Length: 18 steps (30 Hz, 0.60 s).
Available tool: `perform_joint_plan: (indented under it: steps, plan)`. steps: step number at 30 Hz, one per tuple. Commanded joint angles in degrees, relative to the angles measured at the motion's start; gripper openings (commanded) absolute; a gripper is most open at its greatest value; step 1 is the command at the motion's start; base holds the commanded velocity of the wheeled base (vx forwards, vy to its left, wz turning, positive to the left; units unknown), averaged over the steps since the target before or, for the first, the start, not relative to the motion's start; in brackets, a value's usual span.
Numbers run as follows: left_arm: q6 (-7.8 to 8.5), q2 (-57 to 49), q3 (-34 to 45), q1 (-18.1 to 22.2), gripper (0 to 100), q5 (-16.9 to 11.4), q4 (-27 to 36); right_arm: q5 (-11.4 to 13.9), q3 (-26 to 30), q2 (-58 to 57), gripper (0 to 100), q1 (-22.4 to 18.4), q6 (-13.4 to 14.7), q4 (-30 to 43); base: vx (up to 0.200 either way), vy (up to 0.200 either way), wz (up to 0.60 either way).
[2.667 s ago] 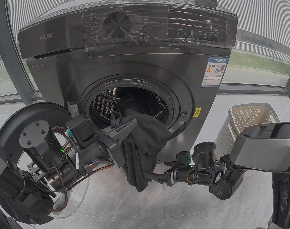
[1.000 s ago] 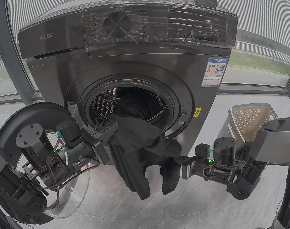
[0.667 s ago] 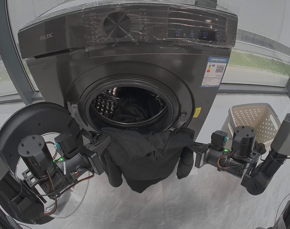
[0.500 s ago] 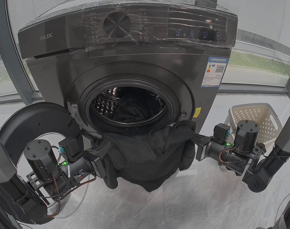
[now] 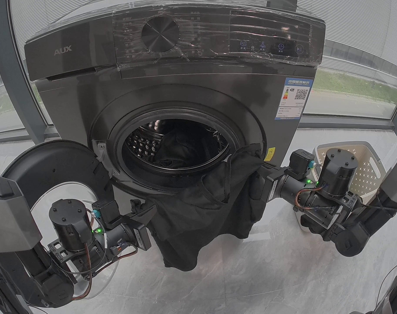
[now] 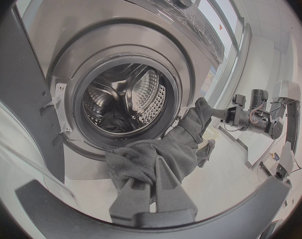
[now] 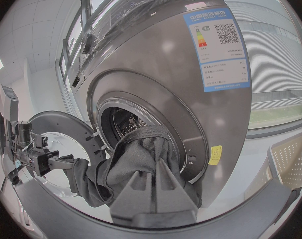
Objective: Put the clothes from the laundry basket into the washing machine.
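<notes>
Washing machine (image 5: 176, 75): front loader facing the robot, its round drum opening (image 5: 176, 147) unobstructed.
Door (image 5: 54, 166): swung wide to the robot's left, out of the path into the drum.
Laundry basket (image 5: 377, 162): on the floor to the right of the machine, behind the right arm; what remains in it cannot be told.
Dark garment (image 5: 207, 210): outside the machine, stretched slantwise between the two claws across the lower right of the opening. Its loose middle and tail hang below the lip toward the floor.
Cloth in drum (image 5: 181, 147): a dark piece already lies inside, toward the back.
Step in hand: judged to be carrying this garment up and in through the opening.
How to do it well: raise the low left end above the lip first, so that no cloth drapes over the seal. Then bring the two claws nearer each other to gather the slack. Lead in with the right end, which is already at the rim, and let go only once the bulk is past the lip.
Risk: the hanging tail may catch on the seal or stay outside.
Right claw (image 5: 261, 177): pinched closed on one end of the garment, beside the opening's lower right rim.
Left claw (image 5: 141, 208): clamped tight on the other end, bunched between its fingers, low and below the opening's lower left.
</notes>
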Motion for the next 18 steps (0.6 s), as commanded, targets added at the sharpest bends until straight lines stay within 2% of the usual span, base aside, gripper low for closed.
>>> perform_joint_plan:
  steps: [1, 5, 8, 11, 18]
  plan:
    - [-0.04, 0.5, 0.1, 0.0, 0, 0.0, 0.0, 0.0, -0.9, -0.1, 0, 0.3, 0.0, 0.0, 0.000, 0.000, 0.00]
    - [-0.13, 0.4, 0.0, 0.2, 0, -0.1, 0.0, -0.1, -0.8, -0.1, 0, 0.4, 0.0, 0.0, 0.000, 0.000, 0.00]
    - [-1.97, -0.9, -1.0, 0.5, 0, 0.0, 0.0, -0.4, -0.7, -0.1, 0, 0.3, 0.0, 0.0, 0.000, 0.000, 0.00]
    - [-2.76, -1.7, -1.0, 0.5, 0, 0.0, 0.0, -0.4, -0.7, -0.1, 0, 0.4, 0.0, 0.1, 0.000, 0.000, 0.00]
    - [-2.85, -1.8, -0.9, 0.5, 0, 0.0, 0.0, -0.4, -0.9, 0.0, 0, 0.9, 0.0, 0.0, 0.000, 0.000, 0.00]
